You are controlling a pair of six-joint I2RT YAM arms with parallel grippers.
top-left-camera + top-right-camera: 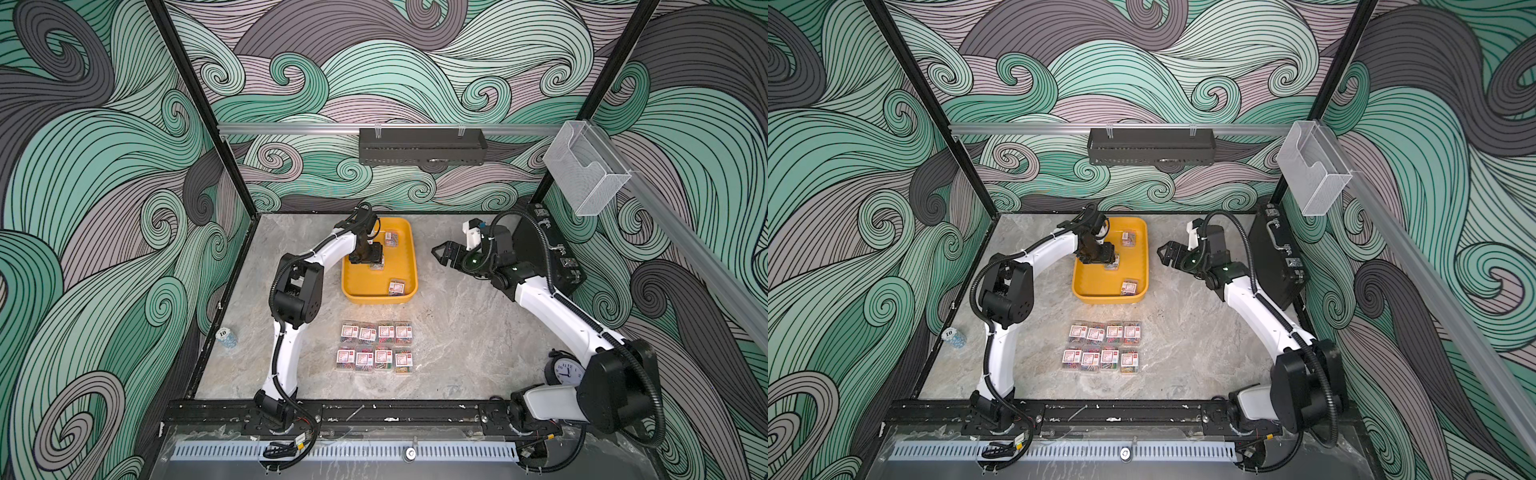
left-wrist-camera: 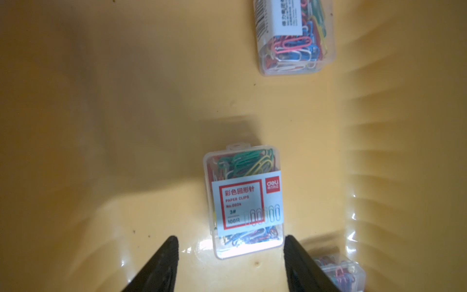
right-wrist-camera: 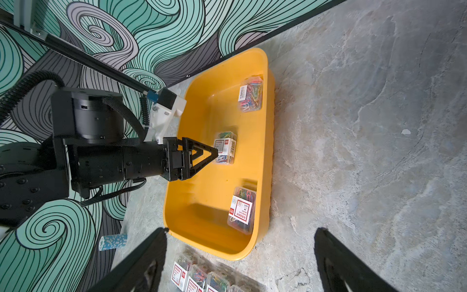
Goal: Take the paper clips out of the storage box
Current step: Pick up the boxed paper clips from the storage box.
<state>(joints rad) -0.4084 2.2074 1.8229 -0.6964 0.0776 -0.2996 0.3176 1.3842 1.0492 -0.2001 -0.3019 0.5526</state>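
Three clear boxes of paper clips (image 1: 397, 287) lie well apart inside the yellow tray (image 1: 414, 266). Eight more boxes (image 1: 376, 347) sit in two rows of four on the marble tabletop (image 1: 457, 332), near the tray's front rim. The left gripper (image 2: 230, 237) is down inside the tray, its jaws parted to either side of the middle box (image 2: 243, 202) and not clamped on it. The right gripper (image 3: 240, 228) hangs spread wide and empty beside the tray, above the tabletop.
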